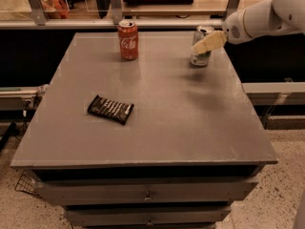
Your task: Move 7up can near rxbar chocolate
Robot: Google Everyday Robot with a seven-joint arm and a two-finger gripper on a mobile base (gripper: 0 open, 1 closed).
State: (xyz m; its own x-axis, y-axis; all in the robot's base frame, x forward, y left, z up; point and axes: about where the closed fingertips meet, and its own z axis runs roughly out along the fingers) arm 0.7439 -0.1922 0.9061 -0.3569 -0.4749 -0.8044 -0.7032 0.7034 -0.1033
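Observation:
The 7up can (201, 56), silver with green markings, stands upright at the far right of the grey table (157, 128). The rxbar chocolate (110, 109), a flat dark bar with pale stripes, lies at the left middle of the table. My gripper (206, 43) reaches in from the upper right on a white arm (267, 15), and its pale fingers (212, 41) overlap the can's upper part.
A red Coca-Cola can (128, 40) stands upright at the far middle of the table, left of the 7up can. A rail and shelf run behind the table. Drawers (147, 194) sit under the tabletop.

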